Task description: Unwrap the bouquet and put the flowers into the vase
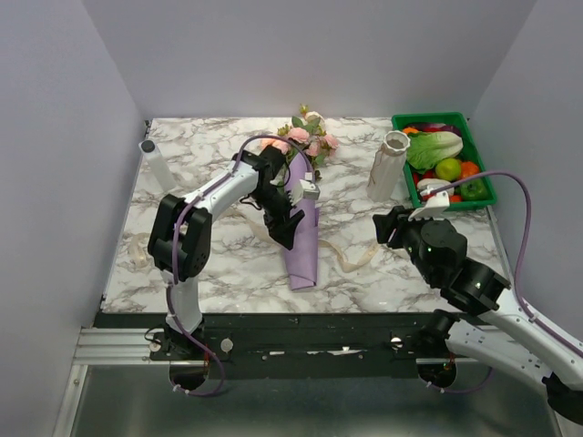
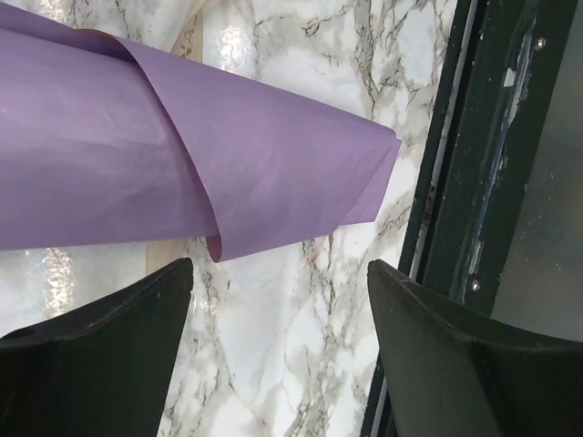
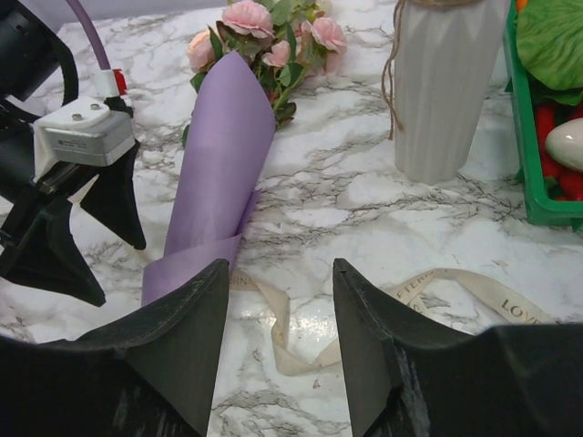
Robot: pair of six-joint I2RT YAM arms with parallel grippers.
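Note:
The bouquet lies on the marble table with its lilac paper cone [image 1: 303, 238] [image 2: 182, 146] [image 3: 217, 164] loosely rolled. Its pink and cream flowers [image 1: 308, 135] [image 3: 264, 36] point to the far side. My left gripper [image 1: 284, 232] [image 2: 278, 273] [image 3: 82, 218] hangs open at the cone's left side near its narrow end, with only bare tabletop between its fingers. The cream ribbon [image 1: 351, 255] [image 3: 291, 337] lies loose on the table by the cone's tip. My right gripper [image 1: 383, 228] [image 3: 281, 273] is open above that ribbon and holds nothing. The whitish vase [image 1: 389, 166] [image 3: 442, 82] stands upright at the far right.
A green tray [image 1: 485, 173] [image 3: 537, 205] of plastic vegetables sits just right of the vase. A small white bottle [image 1: 150, 157] stands at the far left. Another strip of ribbon [image 1: 137, 250] lies by the left edge. The table's dark front rail [image 2: 474, 182] runs close to the cone's tip.

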